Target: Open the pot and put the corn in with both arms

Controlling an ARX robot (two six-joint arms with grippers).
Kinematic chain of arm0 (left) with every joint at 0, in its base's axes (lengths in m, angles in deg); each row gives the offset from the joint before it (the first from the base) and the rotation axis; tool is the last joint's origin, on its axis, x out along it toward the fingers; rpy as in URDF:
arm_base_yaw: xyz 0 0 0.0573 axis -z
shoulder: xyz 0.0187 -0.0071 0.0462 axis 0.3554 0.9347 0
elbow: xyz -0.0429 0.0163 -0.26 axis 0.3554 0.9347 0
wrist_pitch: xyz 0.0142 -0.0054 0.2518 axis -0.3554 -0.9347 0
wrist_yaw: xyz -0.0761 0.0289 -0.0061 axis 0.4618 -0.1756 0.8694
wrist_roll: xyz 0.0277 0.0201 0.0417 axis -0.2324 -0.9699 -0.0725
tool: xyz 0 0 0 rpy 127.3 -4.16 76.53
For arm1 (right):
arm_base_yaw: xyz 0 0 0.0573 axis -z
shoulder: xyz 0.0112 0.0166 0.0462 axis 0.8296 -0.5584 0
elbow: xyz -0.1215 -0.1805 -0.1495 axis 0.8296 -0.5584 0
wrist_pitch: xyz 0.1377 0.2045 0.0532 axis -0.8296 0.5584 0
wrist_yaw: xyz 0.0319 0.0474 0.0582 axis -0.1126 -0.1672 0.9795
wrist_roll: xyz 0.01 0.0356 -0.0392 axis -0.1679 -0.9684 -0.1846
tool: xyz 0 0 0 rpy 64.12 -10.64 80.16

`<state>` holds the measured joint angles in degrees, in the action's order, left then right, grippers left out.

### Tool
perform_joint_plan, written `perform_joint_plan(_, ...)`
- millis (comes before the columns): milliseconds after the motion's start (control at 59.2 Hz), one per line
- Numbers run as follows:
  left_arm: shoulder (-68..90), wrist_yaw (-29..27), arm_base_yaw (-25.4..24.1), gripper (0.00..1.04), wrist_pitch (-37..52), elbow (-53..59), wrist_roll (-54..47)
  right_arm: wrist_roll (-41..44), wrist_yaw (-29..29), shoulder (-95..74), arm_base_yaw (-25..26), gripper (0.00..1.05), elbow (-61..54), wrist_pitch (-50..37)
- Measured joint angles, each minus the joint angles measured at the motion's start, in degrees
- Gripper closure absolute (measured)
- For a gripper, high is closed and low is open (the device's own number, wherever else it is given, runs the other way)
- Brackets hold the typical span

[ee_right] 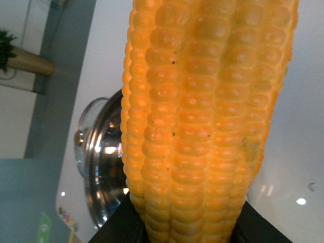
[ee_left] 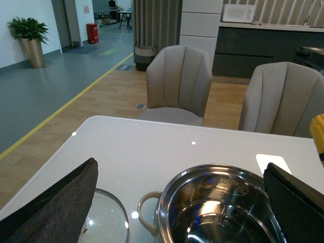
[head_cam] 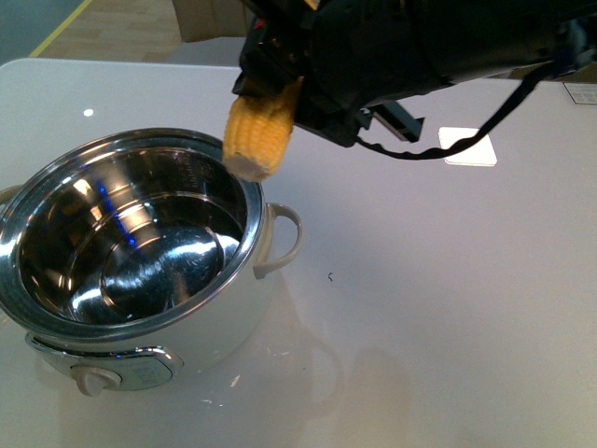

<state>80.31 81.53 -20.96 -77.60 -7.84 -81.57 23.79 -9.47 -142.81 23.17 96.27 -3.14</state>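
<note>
The white pot (head_cam: 244, 317) stands uncovered at the table's left, its shiny steel inside bare, with a cream loop handle (head_cam: 284, 238) and a front knob (head_cam: 96, 379). My right gripper (head_cam: 272, 91) is shut on the yellow corn (head_cam: 258, 138), which hangs tip-down just over the pot's far right rim. The cob (ee_right: 202, 116) fills the right wrist view, with the pot (ee_right: 101, 167) beyond it. My left gripper (ee_left: 180, 165) is open short of the pot (ee_left: 217, 212), its dark fingers (ee_left: 55, 202) wide apart. A sliver of corn (ee_left: 318, 132) shows at that view's edge.
A glass lid (ee_left: 104, 223) lies flat on the table beside the pot's handle. A white card (head_cam: 466, 147) lies further back on the white table (head_cam: 448, 308). A black cable (head_cam: 490, 121) droops from my right arm. Two beige chairs (ee_left: 179, 81) stand behind the table.
</note>
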Motion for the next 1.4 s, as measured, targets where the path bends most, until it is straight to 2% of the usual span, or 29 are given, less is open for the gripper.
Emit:
perform_joint_plan(220, 0.00, 0.02, 0.00, 0.07, 0.00, 0.00, 0.00, -6.47, 1.75, -3.58, -1.60, 0.83, 2.54, -2.49)
perform_joint_plan(456, 0.00, 0.00, 0.00, 0.07, 0.00, 0.00, 0.00, -8.13, 1.97, -6.49, -3.17, 0.83, 4.48, -2.40)
perform_joint_plan(895, 0.00, 0.00, 0.00, 0.07, 0.00, 0.00, 0.00, -4.76, 4.96, -13.31, -6.78, 0.84, 4.68, -0.24)
perform_joint_plan(1200, 0.00, 0.00, 0.00, 0.07, 0.00, 0.00, 0.00, -1.77, 5.25, -15.10, -6.97, 0.84, 5.33, 1.97)
perform_joint_plan(1250, 0.00, 0.02, 0.00, 0.07, 0.00, 0.00, 0.00, -1.42, 5.38, -15.10, -6.97, 0.80, 5.40, 2.03)
perform_joint_plan(1402, 0.00, 0.02, 0.00, 0.07, 0.00, 0.00, 0.00, -1.27, 5.88, -15.10, -6.97, 0.55, 5.42, 2.08)
